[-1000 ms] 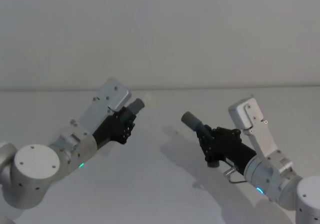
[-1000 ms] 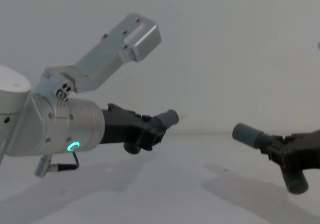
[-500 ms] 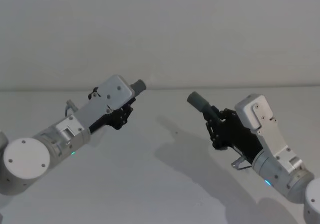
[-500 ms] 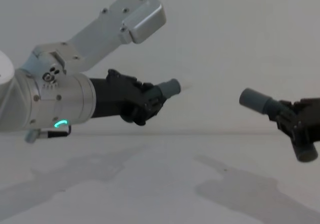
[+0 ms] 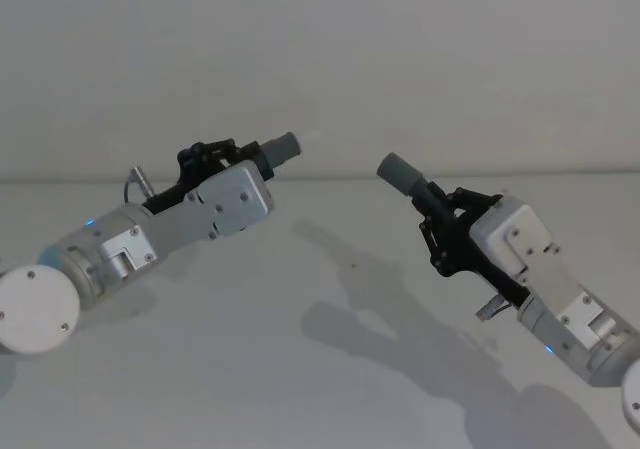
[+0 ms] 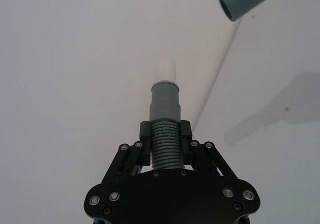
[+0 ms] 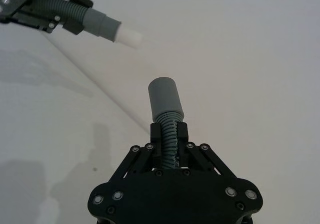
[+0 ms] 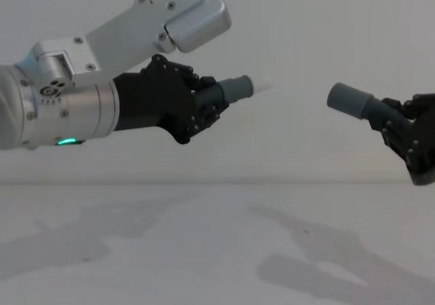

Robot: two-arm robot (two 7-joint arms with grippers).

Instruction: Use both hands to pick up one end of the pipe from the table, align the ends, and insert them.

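Above the table, the left gripper, middle left, squeezes one pipe piece. The right gripper, middle right, squeezes the other pipe piece. Both arms tilt up, pieces facing, apart.

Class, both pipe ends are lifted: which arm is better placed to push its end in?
Probably left: the left tool holds the narrow white-tipped end, pointing towards the socket across a gap; the right tool can steady that.

The left gripper and right gripper have been raised higher above the worktop, and the ends of the pipe brought nearly level, facing each other.
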